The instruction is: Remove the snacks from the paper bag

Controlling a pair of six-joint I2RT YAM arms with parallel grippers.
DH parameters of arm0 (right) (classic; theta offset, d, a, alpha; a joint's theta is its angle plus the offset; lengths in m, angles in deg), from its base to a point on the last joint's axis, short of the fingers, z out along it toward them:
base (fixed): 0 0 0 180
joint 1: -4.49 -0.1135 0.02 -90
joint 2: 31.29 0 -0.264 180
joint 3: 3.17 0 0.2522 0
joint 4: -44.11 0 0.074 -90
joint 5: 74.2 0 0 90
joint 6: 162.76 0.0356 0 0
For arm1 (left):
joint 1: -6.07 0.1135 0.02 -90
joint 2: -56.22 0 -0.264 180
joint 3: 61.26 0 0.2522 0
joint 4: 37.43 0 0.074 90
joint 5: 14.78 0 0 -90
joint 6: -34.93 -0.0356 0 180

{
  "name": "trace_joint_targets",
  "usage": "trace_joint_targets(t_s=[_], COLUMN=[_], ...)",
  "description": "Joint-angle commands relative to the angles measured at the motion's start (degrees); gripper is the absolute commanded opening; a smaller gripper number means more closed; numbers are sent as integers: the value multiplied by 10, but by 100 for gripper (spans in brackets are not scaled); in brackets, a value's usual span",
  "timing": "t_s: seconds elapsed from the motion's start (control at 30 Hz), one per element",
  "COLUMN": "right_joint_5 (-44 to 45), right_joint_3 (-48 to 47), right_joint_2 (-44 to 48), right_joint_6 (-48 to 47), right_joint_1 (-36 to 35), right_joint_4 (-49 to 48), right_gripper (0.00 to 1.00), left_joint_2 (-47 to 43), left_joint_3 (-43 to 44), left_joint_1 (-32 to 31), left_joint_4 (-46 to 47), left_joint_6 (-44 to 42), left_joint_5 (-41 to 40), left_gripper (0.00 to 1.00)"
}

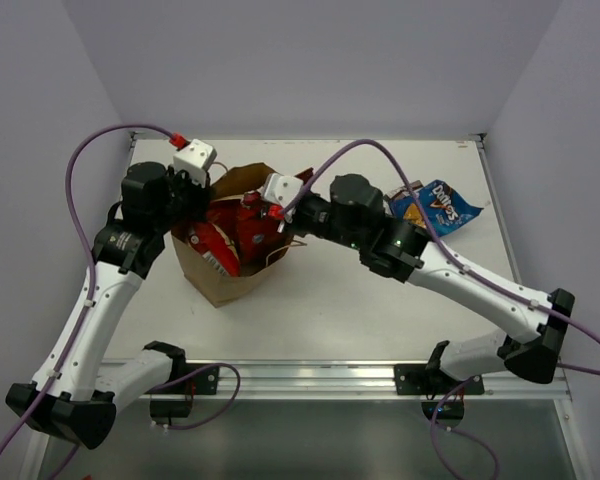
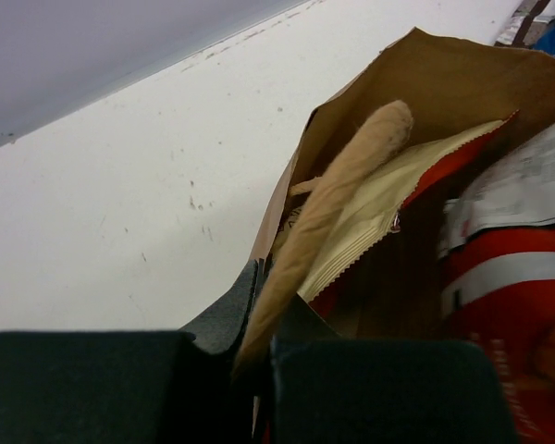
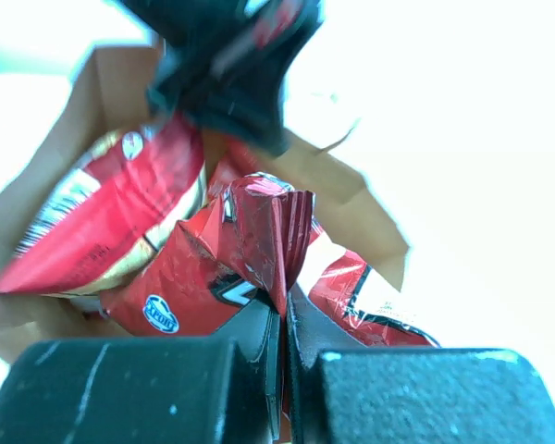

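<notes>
A: Where is the paper bag?

B: It stands open-mouthed on the table, left of centre, with most snacks inside. The blue Doritos bag lies out on the table, well apart to the right.

A: And our tools?

B: Our left gripper is pressed together on the twisted paper handle at the bag's rim. Our right gripper pinches the crimped top seam of a red chip bag inside the mouth.

A: So how do we do this well?

B: We judge the step to be drawing that packet out. We pull straight up through the opening, slowly, while the left steadies the handle so the kraft paper does not rise with the packet. The seam is a thin pleated fin of glossy foil, and we hold only its edge, so a jerk could slip it free.

A: Anything crowding it?

B: A red-white-yellow bag lies touching it, puffy and crinkly, and we think it may drag along. The bag wall is matte, stiff and creased. The handle is a ropey paper cord that could twist under load.
</notes>
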Motion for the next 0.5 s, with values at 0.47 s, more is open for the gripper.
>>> trace_joint_targets(t_s=[0.47], right_joint_5=[324], right_joint_3=[29], right_joint_2=[270], right_joint_6=[196], right_joint_1=[70], right_joint_4=[32], right_gripper=[0], left_joint_2=[16], left_joint_3=[11], left_joint_1=[-4], left_joint_4=[22], left_joint_6=[13], left_joint_5=[-90], left_gripper=[0])
